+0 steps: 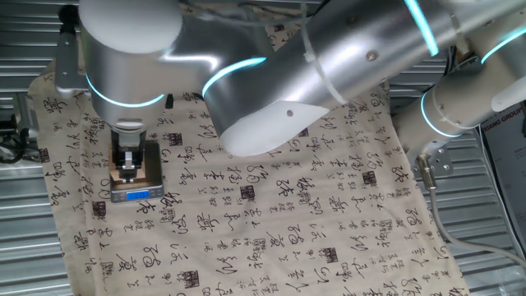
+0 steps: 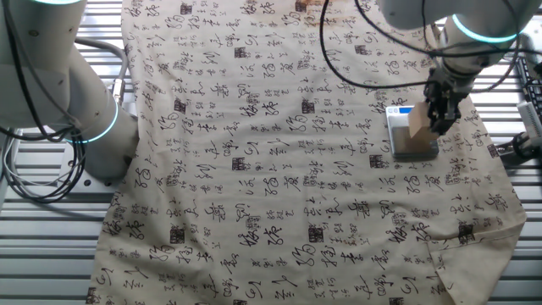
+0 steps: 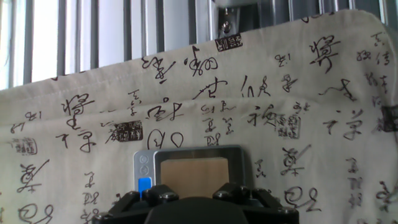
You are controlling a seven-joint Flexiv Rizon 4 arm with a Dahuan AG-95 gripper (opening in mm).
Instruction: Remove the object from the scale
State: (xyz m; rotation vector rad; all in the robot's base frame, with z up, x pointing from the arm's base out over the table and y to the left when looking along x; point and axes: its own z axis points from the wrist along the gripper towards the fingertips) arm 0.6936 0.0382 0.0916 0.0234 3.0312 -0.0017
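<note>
Closest to the hand camera sits the dark body of the tool (image 3: 196, 208), and just ahead of it the object (image 3: 193, 173) is held above the scale (image 3: 144, 167) on the table (image 3: 74, 124). From the side the tool hangs straight over the block, so the grip looks vertical. Its jaws stand about half open.

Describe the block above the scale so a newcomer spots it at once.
On the calligraphy-printed cloth sits a small silver scale with a blue display, under the gripper. The block is the plain tan cube held above its platform, the only unprinted wooden thing there.
</note>
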